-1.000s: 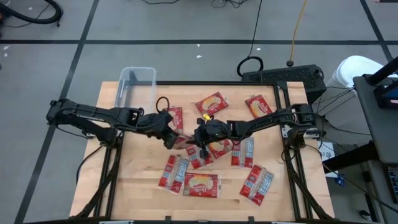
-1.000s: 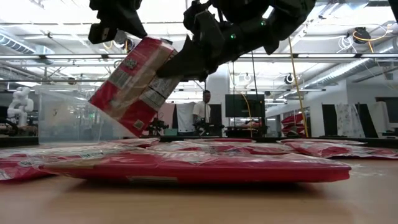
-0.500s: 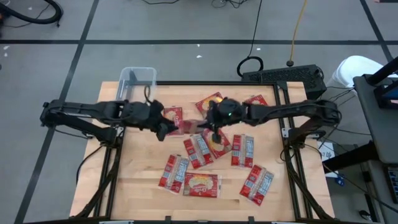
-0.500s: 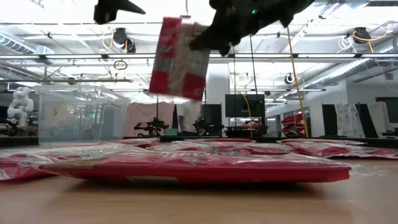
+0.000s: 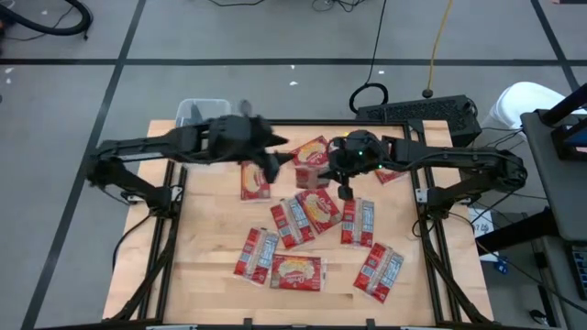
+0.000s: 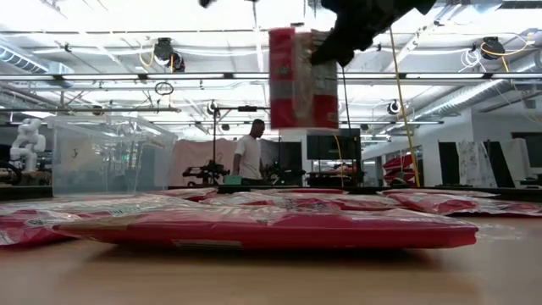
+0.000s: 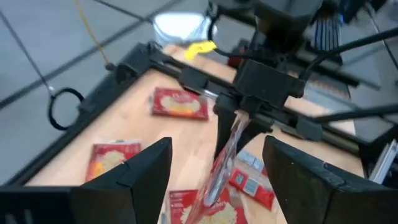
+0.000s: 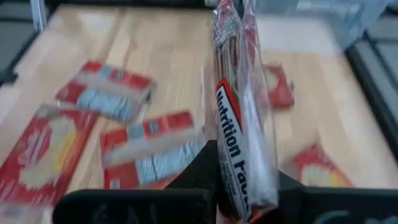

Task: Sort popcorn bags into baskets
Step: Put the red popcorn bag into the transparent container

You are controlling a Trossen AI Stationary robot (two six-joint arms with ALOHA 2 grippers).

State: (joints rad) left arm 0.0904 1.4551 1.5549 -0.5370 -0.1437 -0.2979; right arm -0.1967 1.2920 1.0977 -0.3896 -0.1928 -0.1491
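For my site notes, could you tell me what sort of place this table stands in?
Probably a robotics lab or workshop: an open hall with ceiling pipework, a person at equipment benches behind the wooden table, and cables on a grey floor.

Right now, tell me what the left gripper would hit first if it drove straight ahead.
Probably the popcorn bag hanging from the right gripper; it sits between the open left gripper's fingers, though depth is unclear.

Light: bright and even across the bench (image 5: 202, 257) in the high view; faint soft shadows under the arms.
Glare: ceiling lamps (image 6: 161, 49) wash out the upper part of the low view; the hanging popcorn bag (image 6: 298, 78) is backlit.
Blur: left arm (image 5: 220, 139) smeared; loose packets (image 8: 106, 92) soft in the right wrist view.
Focus: nearest packet (image 6: 271, 229) in the low view is fuzzy.
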